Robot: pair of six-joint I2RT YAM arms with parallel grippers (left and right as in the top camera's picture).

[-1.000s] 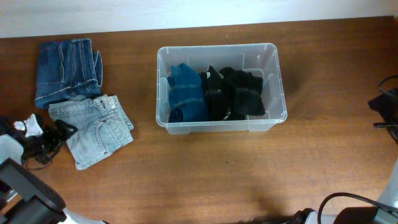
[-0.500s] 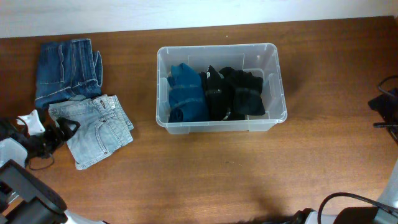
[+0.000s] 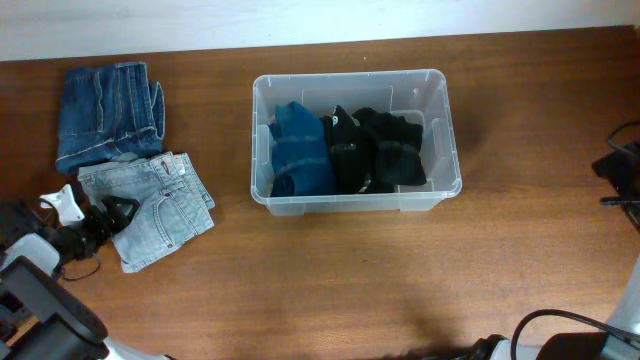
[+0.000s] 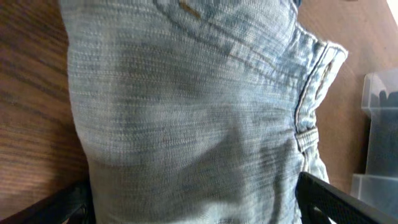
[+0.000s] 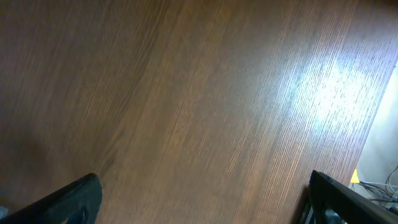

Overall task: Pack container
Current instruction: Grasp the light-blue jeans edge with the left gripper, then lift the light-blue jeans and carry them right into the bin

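- The container is a clear plastic rectangular bin with rounded corners and a thick rim. It stands upright on the wooden table, at the centre and toward the far edge.
- Inside it, a folded blue garment fills the left part. A black garment lies touching it and fills the middle and right.
- A corner of the container's translucent wall shows at the right edge of my left wrist view.
- Light-blue jeans lie folded on the table, well to the left of the container. The denim has a fine ribbed weave with stitched seams and a belt loop.
- Dark-blue jeans lie folded behind them, with the edges overlapping.
- My left pincer is at the near-left edge of the light jeans. Its jaws are spread wide, with denim spanning the gap between them. I cannot tell if they touch the cloth.
- My right pincer is also spread wide and holds nothing. Below it is bare wood with straight grain and a glossy glare patch.
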